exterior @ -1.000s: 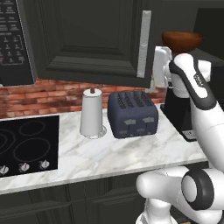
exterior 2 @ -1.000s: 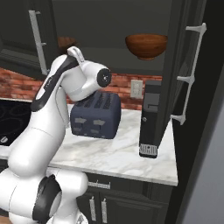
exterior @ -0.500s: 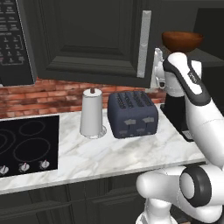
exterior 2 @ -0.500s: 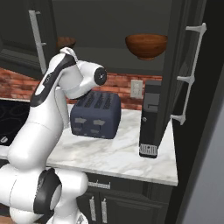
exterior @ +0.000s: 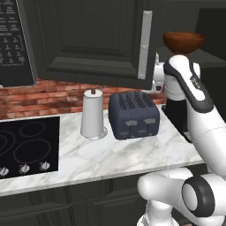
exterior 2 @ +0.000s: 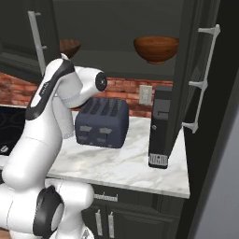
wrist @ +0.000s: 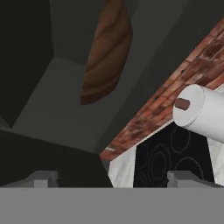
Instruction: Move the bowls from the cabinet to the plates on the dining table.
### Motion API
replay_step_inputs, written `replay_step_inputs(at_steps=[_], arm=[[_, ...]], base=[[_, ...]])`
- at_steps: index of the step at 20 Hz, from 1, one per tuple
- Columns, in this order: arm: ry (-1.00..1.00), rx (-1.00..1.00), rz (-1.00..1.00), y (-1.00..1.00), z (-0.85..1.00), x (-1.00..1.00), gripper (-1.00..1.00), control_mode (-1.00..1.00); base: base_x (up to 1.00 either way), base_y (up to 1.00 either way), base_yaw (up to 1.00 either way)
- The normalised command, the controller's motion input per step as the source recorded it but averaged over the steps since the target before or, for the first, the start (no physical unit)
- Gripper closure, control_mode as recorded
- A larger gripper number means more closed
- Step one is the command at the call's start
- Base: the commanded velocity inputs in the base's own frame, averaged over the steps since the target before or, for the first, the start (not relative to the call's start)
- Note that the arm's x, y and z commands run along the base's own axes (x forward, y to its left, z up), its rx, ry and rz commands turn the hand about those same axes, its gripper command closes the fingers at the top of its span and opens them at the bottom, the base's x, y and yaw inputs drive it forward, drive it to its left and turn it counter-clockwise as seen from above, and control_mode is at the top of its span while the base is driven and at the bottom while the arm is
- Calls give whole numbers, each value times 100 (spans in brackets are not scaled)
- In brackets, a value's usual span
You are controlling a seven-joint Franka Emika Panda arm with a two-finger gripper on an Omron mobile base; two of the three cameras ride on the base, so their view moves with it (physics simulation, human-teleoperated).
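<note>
So far nothing is moved: both bowls (exterior 2: 156, 48) sit on the cabinet (exterior 2: 116, 28) shelf, and the gripper (wrist: 111, 177), jaws wide and empty, faces one.

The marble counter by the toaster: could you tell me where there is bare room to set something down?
The counter is bare along its front edge, ahead of the paper towel roll and toaster. More bare marble lies between the toaster and the black appliance standing by the cabinet. It is crowded along the brick wall, where roll and toaster stand close together.
</note>
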Motion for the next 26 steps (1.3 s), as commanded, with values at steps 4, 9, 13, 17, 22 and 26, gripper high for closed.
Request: replay_step_inputs(at_steps=[4, 9, 13, 17, 22, 26], arm=[[0, 0, 16, 39, 0, -61, -100, -100], [0, 0, 17, 46, 0, -47, -100, -100], [0, -2, 16, 59, 0, -27, -100, -100], [0, -4, 16, 71, 0, -12, -100, -100], [0, -8, 13, 83, 0, -6, -100, -100], [0, -10, 12, 89, 0, -6, -100, -100]], base=[[0, 0, 0], [0, 0, 0], [0, 0, 0], [0, 0, 0], [0, 0, 0], [0, 0, 0]])
